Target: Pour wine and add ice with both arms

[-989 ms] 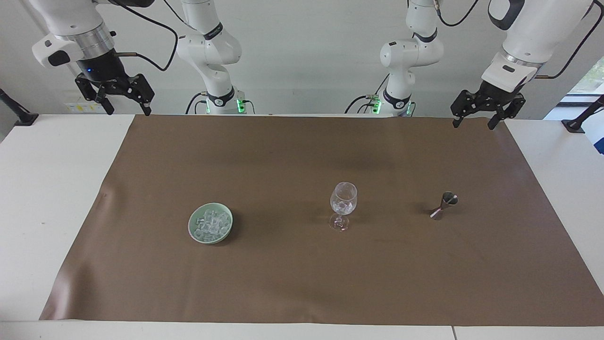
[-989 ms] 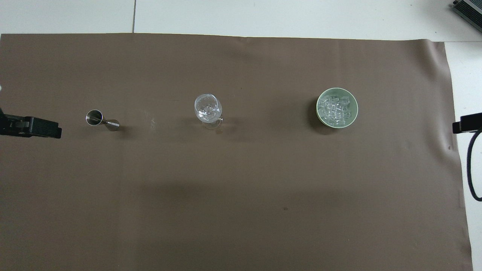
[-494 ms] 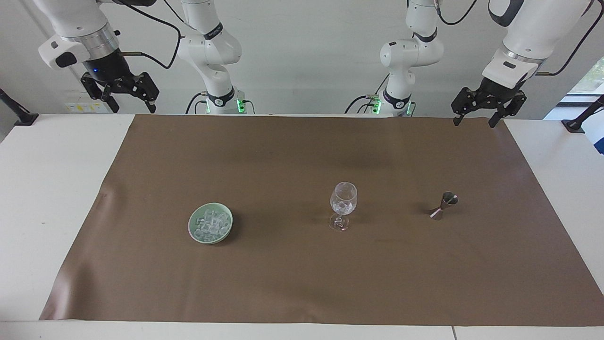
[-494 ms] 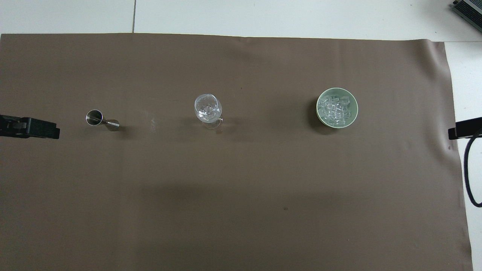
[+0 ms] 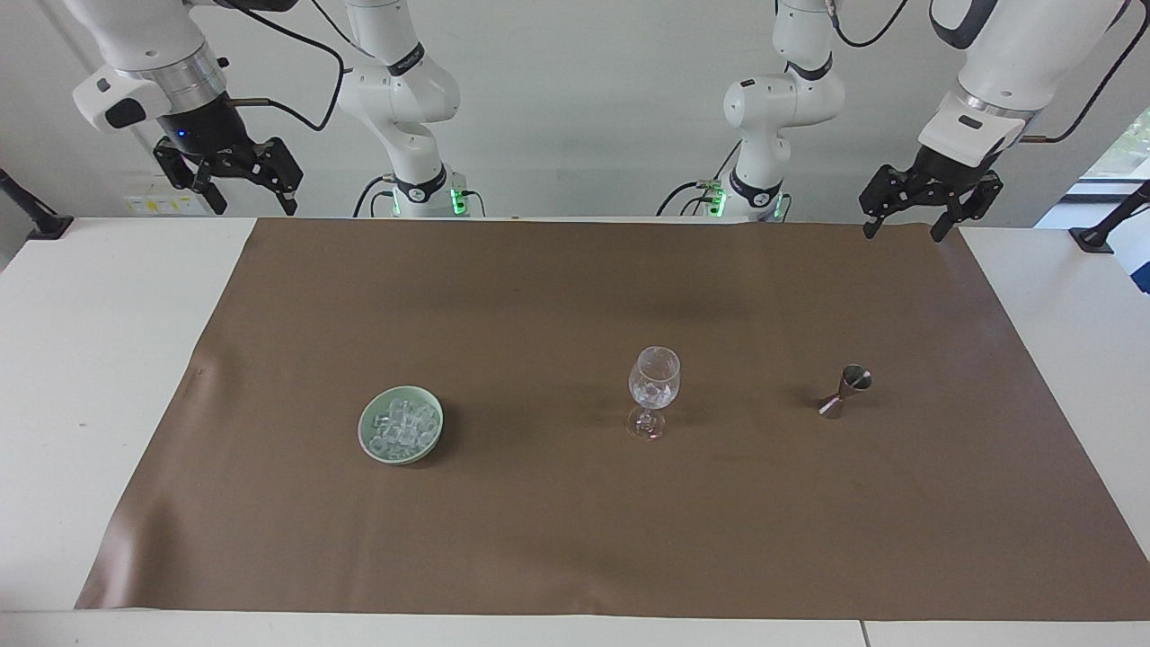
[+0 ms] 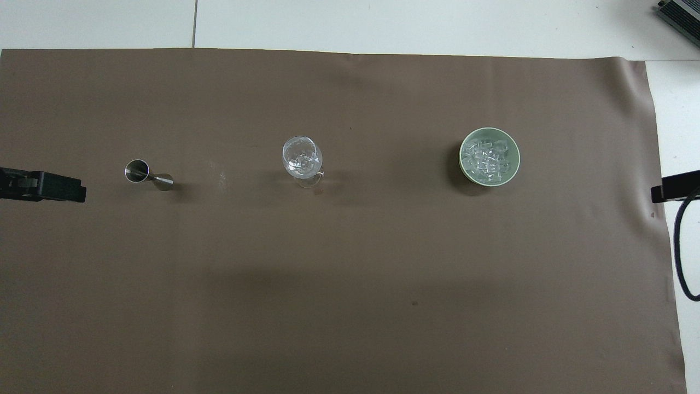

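brown mat (image 5: 575, 503) covers white table (image 5: 99, 359); pale wall (image 5: 584, 108); left pincer (image 5: 903, 226), right pincer (image 5: 250, 202) released, raised.

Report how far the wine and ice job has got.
Done: some ice sits in the glass. In hand: nothing; left gripper and right gripper hang open near the robots. Left, if anything: ice cubes fill the bowl; jigger stands untouched.

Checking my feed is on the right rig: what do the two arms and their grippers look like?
Both arms are white, jointed, with a silver ring at the wrist and black cables looping along them. The left gripper and right gripper are black claws with paired fingers. Green lights glow at the bases of two other arms behind the table.
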`<control>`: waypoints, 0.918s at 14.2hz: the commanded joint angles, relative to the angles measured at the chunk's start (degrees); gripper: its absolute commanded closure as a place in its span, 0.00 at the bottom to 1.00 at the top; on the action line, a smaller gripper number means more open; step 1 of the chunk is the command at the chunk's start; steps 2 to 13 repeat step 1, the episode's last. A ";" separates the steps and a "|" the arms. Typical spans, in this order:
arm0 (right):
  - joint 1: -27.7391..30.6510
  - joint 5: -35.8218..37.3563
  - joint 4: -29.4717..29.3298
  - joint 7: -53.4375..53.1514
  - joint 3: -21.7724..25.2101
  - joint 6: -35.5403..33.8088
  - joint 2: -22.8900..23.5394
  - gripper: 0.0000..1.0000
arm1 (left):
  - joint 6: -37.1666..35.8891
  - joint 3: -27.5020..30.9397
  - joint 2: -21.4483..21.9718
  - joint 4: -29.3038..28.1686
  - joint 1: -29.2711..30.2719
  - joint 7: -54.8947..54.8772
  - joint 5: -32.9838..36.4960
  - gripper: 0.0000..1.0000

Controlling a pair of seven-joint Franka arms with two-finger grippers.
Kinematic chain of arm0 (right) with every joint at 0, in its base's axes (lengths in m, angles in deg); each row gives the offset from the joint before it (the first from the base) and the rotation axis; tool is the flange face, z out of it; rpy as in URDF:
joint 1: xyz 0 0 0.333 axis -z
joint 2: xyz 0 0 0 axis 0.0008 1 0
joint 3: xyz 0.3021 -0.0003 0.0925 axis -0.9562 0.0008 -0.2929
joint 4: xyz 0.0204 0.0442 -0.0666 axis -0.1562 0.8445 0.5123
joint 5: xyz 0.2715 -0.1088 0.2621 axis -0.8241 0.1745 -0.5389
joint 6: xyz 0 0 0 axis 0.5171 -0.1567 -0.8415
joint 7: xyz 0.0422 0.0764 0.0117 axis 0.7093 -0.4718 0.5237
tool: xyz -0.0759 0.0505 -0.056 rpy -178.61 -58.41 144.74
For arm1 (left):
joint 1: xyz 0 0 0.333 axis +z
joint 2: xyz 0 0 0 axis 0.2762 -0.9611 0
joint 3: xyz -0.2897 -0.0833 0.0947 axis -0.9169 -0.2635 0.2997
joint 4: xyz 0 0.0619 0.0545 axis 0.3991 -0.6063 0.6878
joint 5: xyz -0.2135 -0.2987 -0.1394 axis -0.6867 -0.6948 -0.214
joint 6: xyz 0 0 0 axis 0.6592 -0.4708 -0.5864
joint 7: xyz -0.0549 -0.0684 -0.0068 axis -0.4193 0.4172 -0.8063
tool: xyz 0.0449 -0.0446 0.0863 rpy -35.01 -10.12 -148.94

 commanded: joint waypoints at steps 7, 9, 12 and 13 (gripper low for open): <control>0.18 -0.25 -0.07 1.68 0.17 -0.70 -0.51 0.00 | -1.28 0.42 0.49 0.52 -0.22 0.52 -0.67 0.00; 0.18 -0.25 -0.07 1.68 0.17 -0.70 -0.51 0.00 | -1.28 0.42 0.49 0.52 -0.22 0.52 -0.67 0.00; 0.18 -0.25 -0.07 1.68 0.17 -0.70 -0.51 0.00 | -1.28 0.42 0.49 0.52 -0.22 0.52 -0.67 0.00; 0.18 -0.25 -0.07 1.68 0.17 -0.70 -0.51 0.00 | -1.28 0.42 0.49 0.52 -0.22 0.52 -0.67 0.00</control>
